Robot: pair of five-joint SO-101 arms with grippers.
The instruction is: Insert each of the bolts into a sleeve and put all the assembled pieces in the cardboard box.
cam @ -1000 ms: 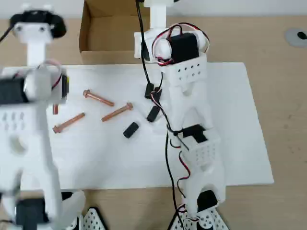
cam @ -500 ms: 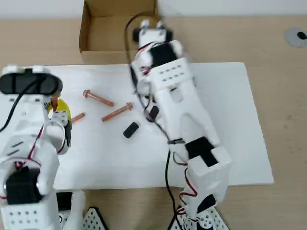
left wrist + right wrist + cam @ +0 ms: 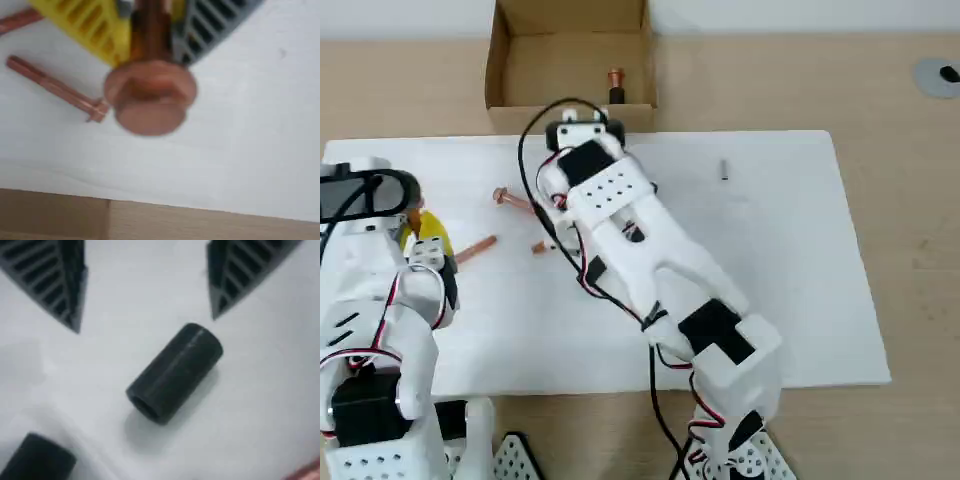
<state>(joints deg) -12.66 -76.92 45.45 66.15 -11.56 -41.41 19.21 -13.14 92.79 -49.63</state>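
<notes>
Bolt (image 3: 150, 97) is clamped by its shank in the left gripper (image 3: 150, 22) near the white sheet's (image 3: 250, 150) left edge, evidently held ready for insertion. A black sleeve (image 3: 175, 372) lies flat on the sheet just beneath the right gripper (image 3: 145, 320), whose jaws stand wide, straddling it without contact.

Bright, even light (soft shadows, seemingly overhead).

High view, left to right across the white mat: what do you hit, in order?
left gripper gripping a bolt → loose bolt → right arm → small dark mark
</notes>
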